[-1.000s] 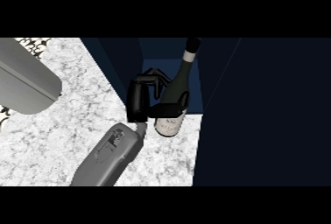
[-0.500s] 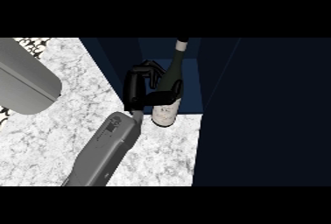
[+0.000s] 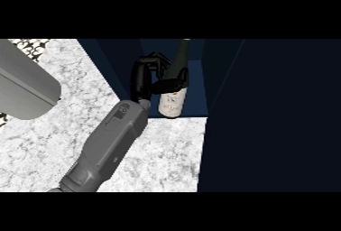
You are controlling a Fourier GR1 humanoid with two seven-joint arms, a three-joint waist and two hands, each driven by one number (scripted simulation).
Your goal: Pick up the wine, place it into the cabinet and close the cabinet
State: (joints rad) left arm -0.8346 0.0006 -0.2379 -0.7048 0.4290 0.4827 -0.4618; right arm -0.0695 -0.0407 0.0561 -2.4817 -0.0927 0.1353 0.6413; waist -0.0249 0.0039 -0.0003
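- The left robot hand (image 3: 142,79) is curled round the wine bottle (image 3: 180,67), thumb across the front at mid-body and fingers behind it.
- The bottle is slim and dark, with a long neck and a pale label (image 3: 171,103) low on its body. It tilts slightly.
- It is probably glass: stiff, smooth, fairly heavy and breakable. The straight body is the safest place to hold it, not the neck.
- Its base is at the front edge of the dark blue cabinet (image 3: 198,76), just past the marble tabletop (image 3: 166,149). I cannot tell whether it is set down.
- The cabinet door (image 3: 279,117) stands open at the right.
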